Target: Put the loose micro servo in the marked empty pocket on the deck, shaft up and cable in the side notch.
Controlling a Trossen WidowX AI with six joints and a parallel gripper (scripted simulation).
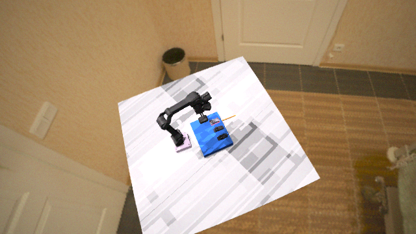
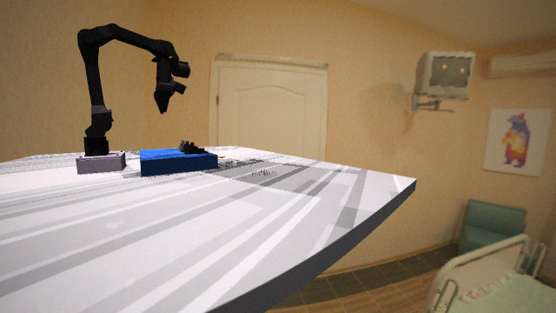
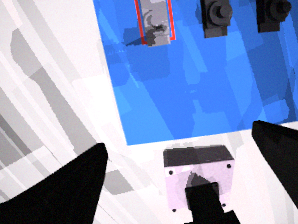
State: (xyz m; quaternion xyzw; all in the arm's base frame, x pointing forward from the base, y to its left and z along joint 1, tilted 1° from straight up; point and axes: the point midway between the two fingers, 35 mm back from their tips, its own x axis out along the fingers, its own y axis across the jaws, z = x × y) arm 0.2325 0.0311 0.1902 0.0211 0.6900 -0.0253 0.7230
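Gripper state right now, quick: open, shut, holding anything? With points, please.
Gripper point(image 1: 203, 119) point(image 2: 162, 113) point(image 3: 178, 139): open, jaws wide apart with nothing between them, above the blue deck point(image 1: 208, 140) point(image 2: 178, 164) point(image 3: 165, 110).

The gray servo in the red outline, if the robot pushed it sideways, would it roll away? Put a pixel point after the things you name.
Probably not: the gray servo point(image 1: 214, 121) point(image 3: 156, 22) looks boxy, with straight sides, so it shouldn't roll. It seems to sit in its marked spot on the blue deck point(image 1: 208, 140) point(image 2: 178, 164) point(image 3: 195, 95), which might stop it sliding. Its thin orange cable point(image 1: 229, 117) looks likely to bend more easily than the body.
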